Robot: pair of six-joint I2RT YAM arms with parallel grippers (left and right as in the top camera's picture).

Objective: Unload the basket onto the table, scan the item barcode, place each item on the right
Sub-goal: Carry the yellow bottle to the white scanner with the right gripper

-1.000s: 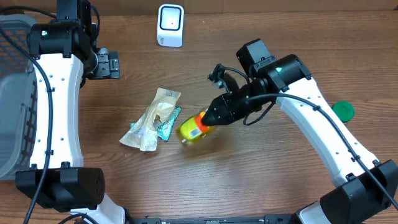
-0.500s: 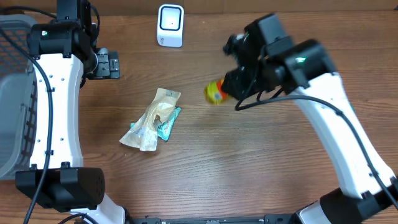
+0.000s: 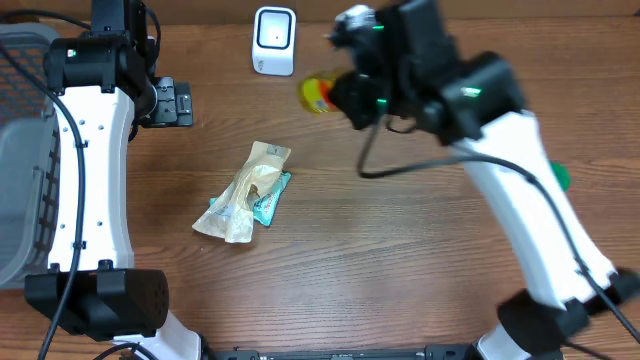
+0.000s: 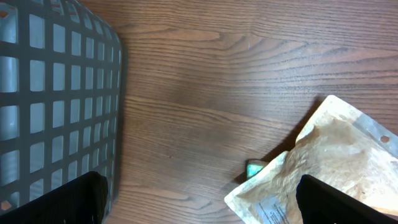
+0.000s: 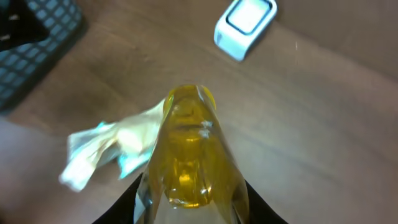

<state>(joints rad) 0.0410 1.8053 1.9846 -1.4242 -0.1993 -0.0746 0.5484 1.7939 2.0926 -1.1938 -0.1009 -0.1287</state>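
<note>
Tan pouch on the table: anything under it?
A teal packet lies under the tan pouch, one edge sticking out on the pouch's right in the overhead view. The rest is covered: its full shape and label cannot be seen.

A yellow-and-orange bottle (image 3: 316, 94), white scanner (image 3: 274, 40), tan pouch (image 3: 245, 190), grey grid-patterned basket (image 3: 15, 150), brown wood-grain table (image 3: 400, 260).

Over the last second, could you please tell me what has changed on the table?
The right gripper, jaws shut on the yellow bottle, raised it from beside the pouches and carried it toward the white scanner at the far edge. The pouches, the basket and the open left gripper stayed put.
</note>
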